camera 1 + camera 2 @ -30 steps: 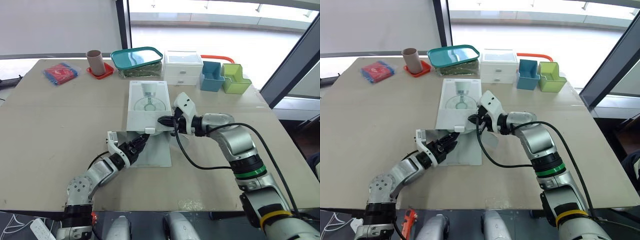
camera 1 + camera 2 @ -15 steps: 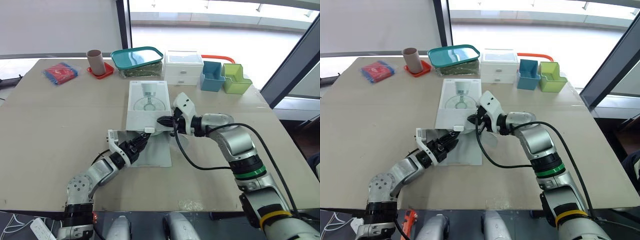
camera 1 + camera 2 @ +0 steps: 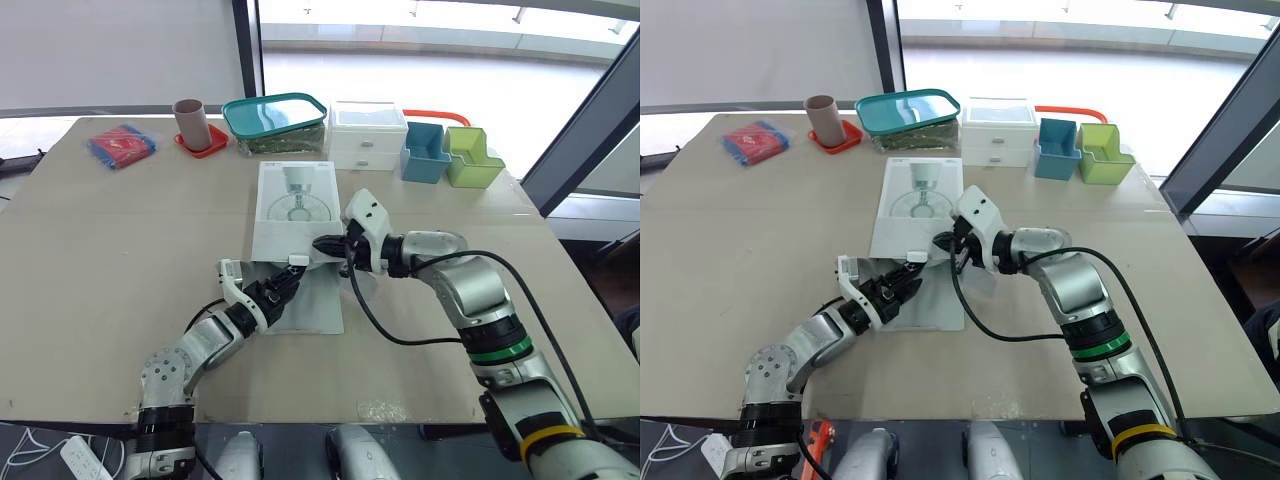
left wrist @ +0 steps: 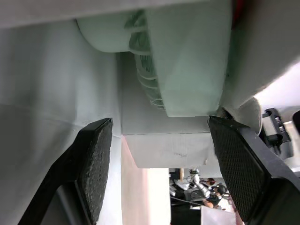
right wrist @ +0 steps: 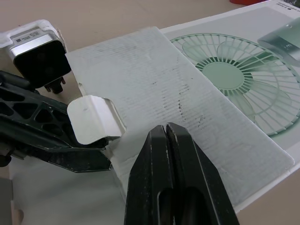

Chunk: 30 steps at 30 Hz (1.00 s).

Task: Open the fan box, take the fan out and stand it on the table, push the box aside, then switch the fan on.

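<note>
Noted left gripper spread wide at box near mouth. Noted right gripper pressed together, empty, at box near-right corner. Flap flat before box. Judged: box open, extraction starting. Next: reach into mouth, clamp fan, draw out. Pale green, ribbed grille, inside box.

On the beige table, the white fan box is showing a pale-green fan print with radial grille lines, while a teal-lidded container, blue bin, lime-green bin and red-and-blue packet are lining its far edge.
</note>
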Each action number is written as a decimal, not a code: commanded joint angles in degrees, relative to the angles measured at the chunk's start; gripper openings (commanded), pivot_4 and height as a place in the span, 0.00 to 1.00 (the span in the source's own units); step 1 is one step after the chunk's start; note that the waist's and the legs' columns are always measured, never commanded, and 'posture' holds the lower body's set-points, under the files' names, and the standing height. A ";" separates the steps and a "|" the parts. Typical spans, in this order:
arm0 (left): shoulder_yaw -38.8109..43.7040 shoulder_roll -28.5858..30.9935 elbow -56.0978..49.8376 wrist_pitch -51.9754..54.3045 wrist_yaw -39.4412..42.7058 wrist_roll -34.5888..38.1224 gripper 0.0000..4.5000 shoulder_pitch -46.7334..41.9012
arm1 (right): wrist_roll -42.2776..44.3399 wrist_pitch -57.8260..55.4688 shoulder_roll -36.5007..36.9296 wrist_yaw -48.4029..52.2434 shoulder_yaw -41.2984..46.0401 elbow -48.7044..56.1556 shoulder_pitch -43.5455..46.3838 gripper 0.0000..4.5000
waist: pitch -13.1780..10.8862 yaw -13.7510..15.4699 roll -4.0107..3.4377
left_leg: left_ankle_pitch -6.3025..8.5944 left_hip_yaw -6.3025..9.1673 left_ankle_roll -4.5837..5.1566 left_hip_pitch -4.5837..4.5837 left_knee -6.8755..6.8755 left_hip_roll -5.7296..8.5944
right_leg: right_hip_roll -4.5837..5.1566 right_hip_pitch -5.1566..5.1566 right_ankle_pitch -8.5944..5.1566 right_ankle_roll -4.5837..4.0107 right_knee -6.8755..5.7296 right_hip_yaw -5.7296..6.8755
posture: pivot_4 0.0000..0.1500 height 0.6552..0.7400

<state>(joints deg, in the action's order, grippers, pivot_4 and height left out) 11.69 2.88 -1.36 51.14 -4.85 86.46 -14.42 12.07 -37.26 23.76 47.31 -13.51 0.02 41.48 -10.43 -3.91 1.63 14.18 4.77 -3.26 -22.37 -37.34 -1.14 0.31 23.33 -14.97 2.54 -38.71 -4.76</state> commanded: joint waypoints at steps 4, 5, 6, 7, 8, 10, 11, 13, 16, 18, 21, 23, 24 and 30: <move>1.13 -1.39 -2.31 -1.05 -0.32 1.78 0.76 -0.86 | -0.35 -1.32 0.42 0.10 -0.90 1.50 -1.21 0.00 | 0.00 0.00 0.00 | 0.00 0.00 0.00 0.00 0.01 0.00 | 0.00 0.00 0.00 0.01 0.01 0.00 | 1.00 1.00; 1.29 -1.50 -2.66 -1.18 0.13 1.90 0.76 -0.86 | -0.34 -1.43 0.40 0.07 -0.90 1.59 -1.23 0.00 | 0.00 0.00 0.00 | 0.00 0.00 0.00 0.00 0.02 0.00 | 0.00 0.00 0.00 0.01 0.03 0.00 | 1.00 1.00; 1.31 -1.58 -2.64 -1.15 -0.26 2.05 0.76 -0.85 | -0.34 -1.50 0.39 0.04 -0.91 1.69 -1.27 0.00 | 0.00 0.00 0.00 | 0.00 0.00 0.00 -0.01 0.02 0.00 | 0.00 0.00 0.00 0.01 0.04 0.00 | 1.00 1.00; 1.23 -1.58 -2.59 -1.06 -0.51 2.04 0.76 -0.81 | -0.30 -1.57 0.38 0.06 -0.89 1.75 -1.29 0.00 | 0.00 0.00 0.00 | 0.00 0.00 0.00 -0.02 0.03 0.00 | 0.00 0.00 0.00 0.00 0.06 0.00 | 1.00 1.00; 1.16 -1.59 -2.55 -1.01 -0.73 2.04 0.76 -0.79 | -0.28 -1.63 0.37 0.06 -0.88 1.80 -1.30 0.00 | 0.00 0.00 0.00 | 0.00 0.00 0.00 -0.02 0.03 0.00 | 0.00 0.00 0.00 0.01 0.06 0.00 | 1.00 1.00; 1.17 -1.62 -2.31 -1.06 -1.19 2.07 0.76 -0.81 | -0.36 -1.55 0.31 0.07 -0.94 1.64 -1.19 0.00 | 0.00 0.00 0.00 | 0.00 0.00 0.00 -0.02 0.03 0.00 | 0.00 0.00 0.00 0.01 0.07 0.00 | 1.00 1.00; 1.23 -1.69 -2.27 -1.14 -1.29 2.18 0.76 -0.84 | -0.43 -1.50 0.25 0.03 -0.98 1.51 -1.13 0.00 | 0.00 0.00 0.00 | 0.00 0.00 0.00 -0.02 0.04 0.00 | 0.00 0.00 0.00 0.00 0.08 0.00 | 1.00 1.00; 1.28 -1.87 -2.17 -1.36 -1.59 2.39 0.65 -0.88 | -0.52 -1.42 0.19 -0.02 -1.07 1.42 -1.10 0.00 | 0.00 0.00 0.00 | 0.00 0.00 0.00 -0.02 0.04 0.00 | 0.00 0.00 0.00 0.01 0.09 0.00 | 1.00 1.00; 1.17 -1.84 -2.22 -1.55 -1.94 2.56 0.42 -0.86 | -0.57 -1.24 0.06 -0.01 -1.24 1.36 -1.16 0.00 | 0.00 0.01 0.00 | 0.00 0.00 0.00 -0.02 0.05 0.00 | 0.00 -0.01 0.01 0.01 0.12 0.00 | 1.00 1.00; 1.11 -1.72 -2.31 -1.59 -2.24 2.64 0.29 -0.80 | -0.58 -1.15 -0.07 -0.03 -1.33 1.29 -1.13 0.00 | 0.00 0.01 0.00 | 0.00 0.00 0.00 -0.02 0.05 0.00 | 0.00 -0.01 0.02 0.02 0.14 0.00 | 1.00 1.00; 0.84 -1.31 -2.38 -1.09 -2.79 3.11 0.21 -0.77 | -0.66 -1.01 -0.19 -0.09 -1.35 1.03 -1.03 0.00 | 0.00 0.01 0.00 | -0.01 0.00 -0.01 -0.02 0.04 -0.01 | -0.01 -0.02 0.03 0.04 0.16 -0.01 | 1.00 1.00; 0.84 -1.20 -2.42 -1.01 -3.06 3.37 0.21 -0.79 | -0.73 -0.93 -0.20 -0.14 -1.39 0.95 -0.99 0.00 | 0.00 0.01 0.00 | -0.01 0.00 -0.02 -0.02 0.04 -0.01 | -0.01 -0.03 0.04 0.06 0.20 -0.01 | 1.00 1.00; 0.95 -1.02 -2.49 -0.88 -3.38 3.77 0.21 -0.75 | -0.74 -0.89 -0.24 -0.15 -1.39 0.82 -0.93 0.00 | 0.00 0.01 0.00 | -0.01 0.00 -0.02 -0.02 0.04 -0.01 | -0.01 -0.04 0.04 0.06 0.22 -0.01 | 1.00 1.00; 1.56 2.23 -4.95 0.68 -6.67 8.69 0.21 1.26 | -0.86 -0.39 -0.35 -0.33 -1.05 0.33 -0.58 0.00 | 0.00 -0.03 0.00 | -0.01 0.00 -0.02 -0.02 0.07 -0.04 | -0.03 -0.04 0.06 0.08 0.26 -0.01 | 1.00 1.00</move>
<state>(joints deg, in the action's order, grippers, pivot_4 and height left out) 12.32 4.30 -4.51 51.29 -10.40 93.12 -14.02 11.96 -37.37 23.35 47.12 -13.63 0.86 41.13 -10.43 -3.93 1.63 14.18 4.77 -3.28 -22.40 -37.24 -1.19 0.28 23.29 -14.92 2.61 -38.43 -4.78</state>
